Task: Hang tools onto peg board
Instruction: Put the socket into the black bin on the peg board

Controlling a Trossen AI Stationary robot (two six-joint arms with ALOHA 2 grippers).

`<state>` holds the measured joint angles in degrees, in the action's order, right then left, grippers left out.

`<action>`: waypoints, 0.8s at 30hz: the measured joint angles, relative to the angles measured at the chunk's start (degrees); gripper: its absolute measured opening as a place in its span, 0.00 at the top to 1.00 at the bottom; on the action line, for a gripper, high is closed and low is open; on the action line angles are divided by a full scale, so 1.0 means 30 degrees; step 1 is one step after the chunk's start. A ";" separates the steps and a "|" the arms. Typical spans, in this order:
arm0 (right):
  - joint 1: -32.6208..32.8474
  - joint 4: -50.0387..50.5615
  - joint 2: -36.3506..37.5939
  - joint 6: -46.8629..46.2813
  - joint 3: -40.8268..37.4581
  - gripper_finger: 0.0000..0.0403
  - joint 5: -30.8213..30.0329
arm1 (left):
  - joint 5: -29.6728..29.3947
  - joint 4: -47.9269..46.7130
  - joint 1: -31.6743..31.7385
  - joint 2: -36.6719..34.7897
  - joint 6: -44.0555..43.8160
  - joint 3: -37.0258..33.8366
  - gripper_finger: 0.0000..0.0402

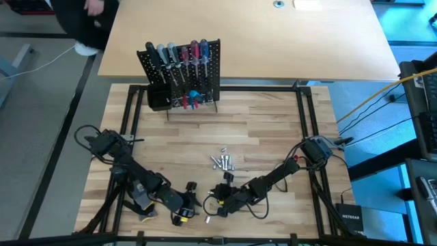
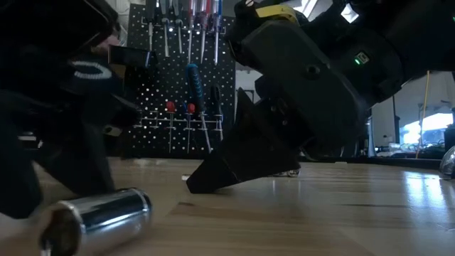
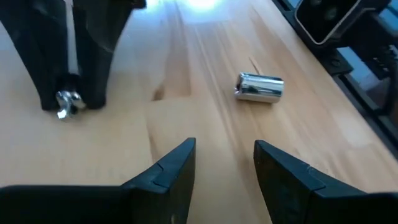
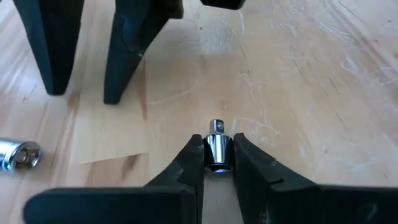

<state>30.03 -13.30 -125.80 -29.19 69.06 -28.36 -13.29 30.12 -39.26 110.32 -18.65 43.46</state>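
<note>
The peg board (image 1: 181,72) stands upright at the far middle, with several screwdrivers (image 1: 179,56) hanging on it. Loose silver bits (image 1: 222,162) lie in a small heap at the table's middle. A chrome socket (image 3: 261,87) lies on its side near the front edge, also the socket (image 2: 99,217). My right gripper (image 4: 216,148) is low at the front middle, shut on a small silver bit (image 4: 216,140). My left gripper (image 3: 224,165) hovers open just beside it, nothing between its fingers, the socket ahead of it. My right gripper pinches the small silver bit by its round sides (image 4: 216,157) between its two fingertips (image 4: 194,160). The fingers slant down toward the table. The bit's square end (image 4: 216,127) sticks out past the fingertips. The bit (image 3: 66,103) is at the tabletop; whether it is lifted I cannot tell.
A black bin (image 1: 158,99) hangs at the peg board's lower left corner. Black frame rails (image 1: 304,116) run along the table's sides. A second pale tabletop (image 1: 259,41) lies behind the peg board, and a person (image 1: 85,20) shows at the far left.
</note>
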 joint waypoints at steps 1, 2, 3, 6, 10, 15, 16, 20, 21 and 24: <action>-0.0003 -0.0028 0.0001 0.0209 0.0000 0.85 -0.0007 | 0.0097 -0.0305 -0.0053 -0.0151 -0.0307 0.0000 0.62; -0.0003 -0.0014 0.0063 0.0348 -0.0007 0.85 0.0000 | 0.0159 -0.0748 -0.0144 -0.0381 -0.0695 0.0000 0.62; -0.0017 0.0033 0.0151 0.0416 -0.0015 0.85 0.0065 | 0.0243 -0.1413 -0.0238 -0.0748 -0.1000 0.0000 0.62; -0.0194 0.0508 0.0774 0.1049 -0.0091 0.85 0.0169 | 0.0324 -0.3837 -0.0573 -0.2091 -0.1626 -0.0022 0.62; -0.1039 0.0536 0.2403 0.2241 -0.0134 0.85 0.0064 | -0.1824 -0.7201 -0.1428 -0.4065 -0.2652 -0.0022 0.62; -0.3186 0.0566 0.3778 0.4485 0.0955 0.85 0.0287 | -0.5824 -1.0451 -0.3279 -0.5549 -0.3719 -0.0024 0.62; -0.3645 0.0603 0.3841 0.5091 0.1454 0.85 0.0629 | -0.6416 -1.0776 -0.3594 -0.5729 -0.4002 -0.0082 0.62; -0.5521 0.0911 0.3963 0.7362 0.3931 0.85 0.1746 | -0.7356 -1.1003 -0.4385 -0.5858 -0.5078 -0.0747 0.62; -0.5988 0.1090 0.3914 0.7818 0.4599 0.85 0.1821 | -0.7376 -1.0945 -0.4476 -0.5865 -0.5378 -0.0889 0.62; -0.7310 0.1512 0.3806 0.8927 0.6369 0.85 0.1836 | -0.7377 -1.0959 -0.4612 -0.5865 -0.6222 -0.1396 0.62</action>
<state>8.10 -8.77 -114.38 -2.41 88.16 -22.85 -35.42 -2.76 -53.10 92.73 -37.32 39.28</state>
